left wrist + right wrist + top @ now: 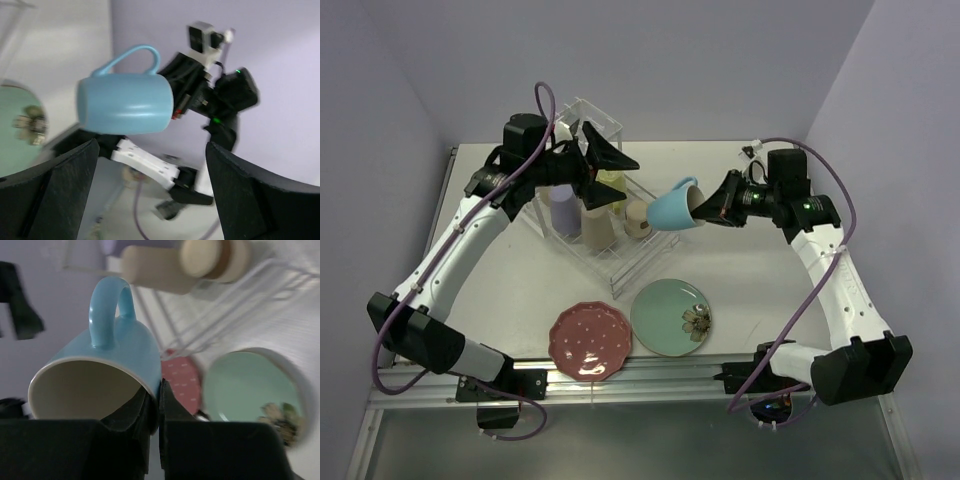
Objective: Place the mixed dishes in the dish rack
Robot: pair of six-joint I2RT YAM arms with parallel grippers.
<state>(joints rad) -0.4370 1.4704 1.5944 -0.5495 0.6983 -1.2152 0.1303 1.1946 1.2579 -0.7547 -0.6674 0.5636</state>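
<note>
The pink plate and green plate are seen lying flat by the worktop's near edge. Further back, the blue cup is pinched at its rim by the right end effector. It's held sideways in the air beside the rack, presumably for passing to the left end effector. The left end effector is spread wide over the rack's far end.

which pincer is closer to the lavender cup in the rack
Left. The left pincer is open over the rack, just beside the lavender cup; the right pincer is farther off past the rack, gripping the light-blue cup.
</note>
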